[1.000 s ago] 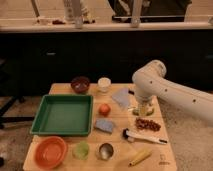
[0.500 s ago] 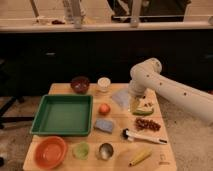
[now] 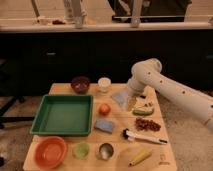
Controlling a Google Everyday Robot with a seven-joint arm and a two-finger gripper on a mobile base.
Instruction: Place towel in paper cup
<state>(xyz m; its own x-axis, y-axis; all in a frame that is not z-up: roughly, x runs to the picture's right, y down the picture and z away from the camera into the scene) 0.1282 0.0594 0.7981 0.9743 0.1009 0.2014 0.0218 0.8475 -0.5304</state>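
the towel (image 3: 119, 96) lay on the desk (image 3: 60, 90), not yet in the paper cup (image 3: 104, 84). the gripper (image 3: 131, 103) hovered well above the desk; whether it held anything, i could not tell.

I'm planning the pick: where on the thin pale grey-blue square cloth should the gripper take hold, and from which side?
Probably its right-hand corner in the picture, from above: the thin pale grey-blue square cloth lies flat and limp on the wooden table, offering no raised side. The two-finger gripper is still high above the table.
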